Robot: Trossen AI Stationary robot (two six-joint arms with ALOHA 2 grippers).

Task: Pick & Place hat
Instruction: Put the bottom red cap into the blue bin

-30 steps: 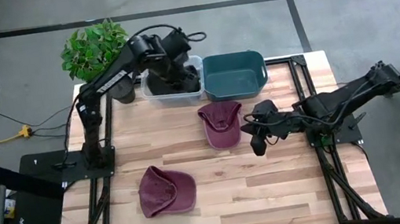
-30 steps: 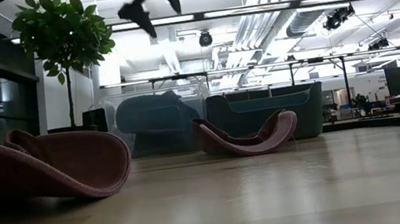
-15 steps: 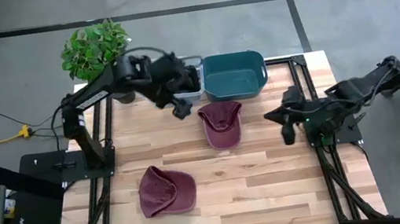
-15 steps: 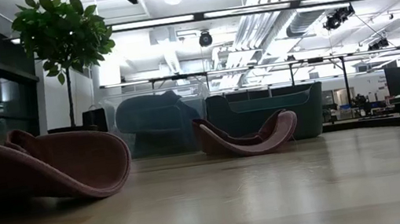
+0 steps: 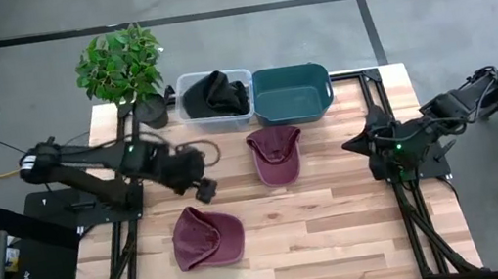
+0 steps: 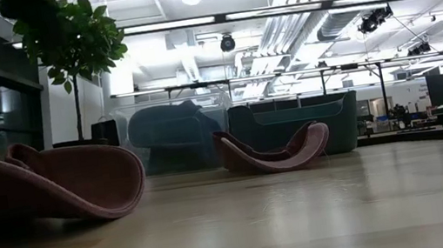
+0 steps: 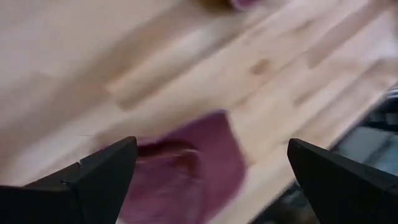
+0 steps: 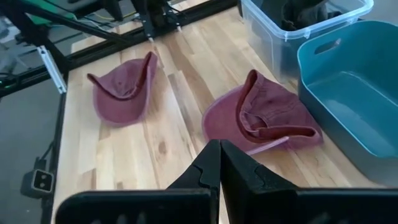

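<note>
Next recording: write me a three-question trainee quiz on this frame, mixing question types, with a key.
1. True or false: the teal bin holds a hat.
2. How many maroon hats lie on the table?
3. The left gripper hangs above the table: A) over the clear bin, B) between the two hats, C) beside the plant.

Key: 1. False, it looks empty; a dark item lies in the clear bin. 2. Two: the near hat and the far hat. 3. B.

Matt maroon cloth hats [image 5: 275,155] on a pale wood table [image 5: 339,215], beside plastic bins [image 5: 293,93]
</note>
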